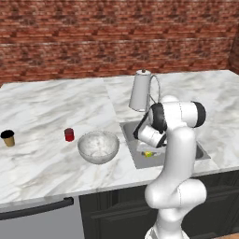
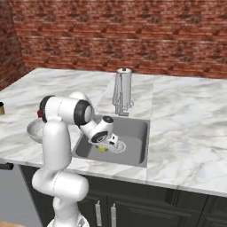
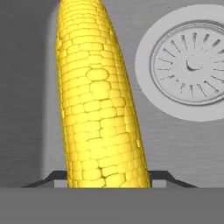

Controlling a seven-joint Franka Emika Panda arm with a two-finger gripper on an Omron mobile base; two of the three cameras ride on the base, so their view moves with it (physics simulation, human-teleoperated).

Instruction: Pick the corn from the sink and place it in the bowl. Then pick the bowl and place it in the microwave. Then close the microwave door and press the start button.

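The corn (image 3: 98, 100), a yellow cob, lies lengthwise along the middle of the hand view on the grey floor of the sink (image 3: 26, 87). My gripper (image 3: 108, 178) reaches down into the basin, its dark fingertips (image 3: 54, 177) set against both sides of the cob with no gap showing. From the base, the corn (image 1: 148, 154) peeks out under the hand in the sink (image 1: 135, 161). It shows as a yellow spot (image 2: 102, 149) by the drain. The glassy bowl (image 1: 98, 146) stands on the counter left of the sink. The microwave is out of view.
The round drain (image 3: 192, 65) lies just right of the cob. A chrome faucet (image 1: 154, 86) and paper-towel roll (image 1: 139, 91) stand behind the sink. A small red cup (image 1: 69, 134) and a tan cup with a black top (image 1: 8, 138) sit left of the bowl. A brick wall backs the counter.
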